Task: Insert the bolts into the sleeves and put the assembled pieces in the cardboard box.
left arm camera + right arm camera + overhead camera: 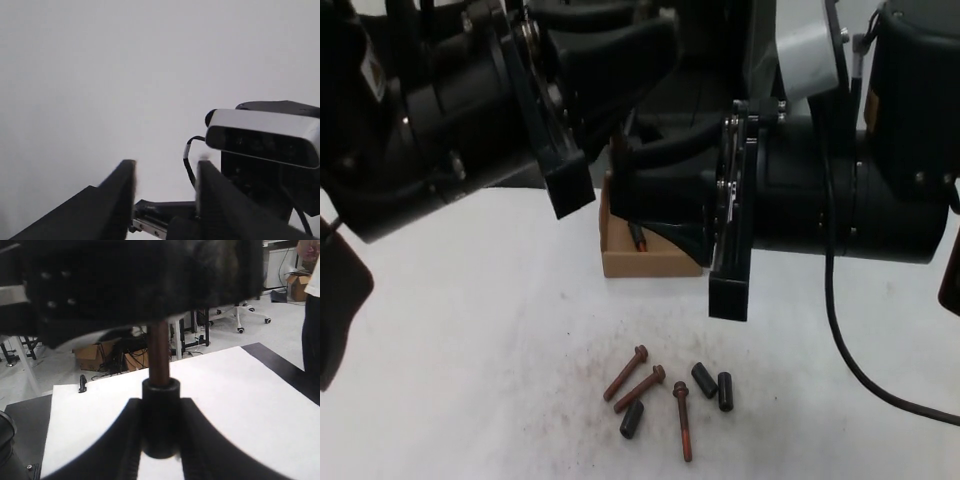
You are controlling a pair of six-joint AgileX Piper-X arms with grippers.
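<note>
Seating bolt point(159, 352) in sleeve point(161, 412) clamped by right hand point(161, 442), left hand point(166, 172) spread apart, then likely carrying the pair to cardboard box point(650, 265).

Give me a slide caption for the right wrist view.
Right gripper clamps a black sleeve with a bolt inserted in it.

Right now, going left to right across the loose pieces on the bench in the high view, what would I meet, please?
leftmost rust-brown metal bolt → nearest rust-brown metal bolt → black cylindrical sleeve → rightmost black cylindrical sleeve. A third bolt and a third sleeve lie near the first, so I omit them.
</note>
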